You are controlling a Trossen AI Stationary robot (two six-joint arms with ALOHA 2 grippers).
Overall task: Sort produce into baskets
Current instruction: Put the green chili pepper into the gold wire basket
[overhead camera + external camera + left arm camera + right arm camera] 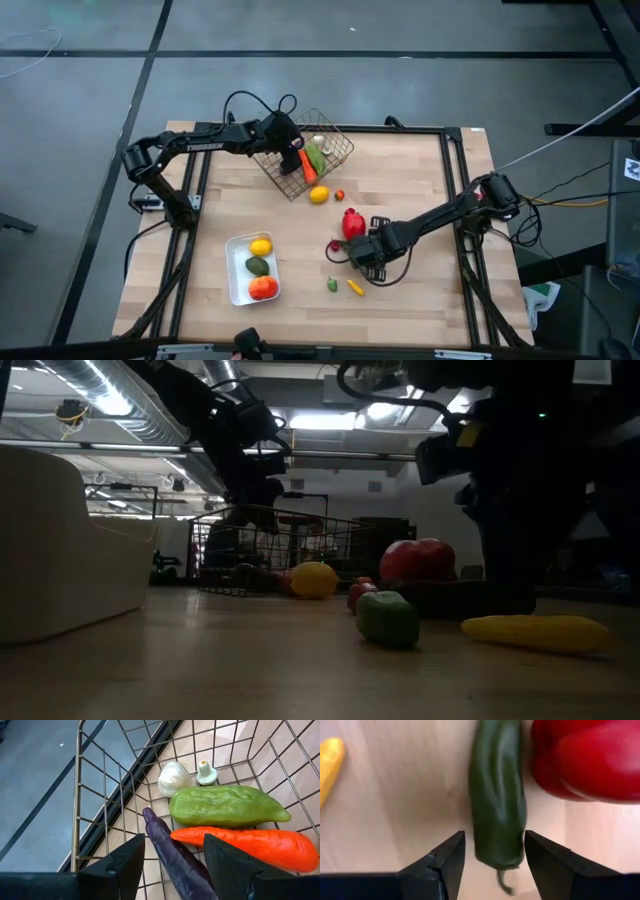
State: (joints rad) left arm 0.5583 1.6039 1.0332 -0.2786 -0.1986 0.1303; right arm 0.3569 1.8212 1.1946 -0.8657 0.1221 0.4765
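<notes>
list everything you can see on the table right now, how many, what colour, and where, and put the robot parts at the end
wire basket: 1, brownish metal, far side of the table
items in the basket: 5; purple eggplant, orange carrot, green bumpy vegetable, white garlic, pale mushroom
white tray: 1, near left
items in the tray: 3; yellow lemon, green avocado, orange tomato
loose lemon: 1, yellow, beside the basket
red pepper: 1, mid-table
dark green pepper: 1, beside the red pepper
small green piece: 1, near edge
small yellow piece: 1, beside it
left gripper: open, astride the eggplant
right gripper: open, at the dark green pepper's end
</notes>
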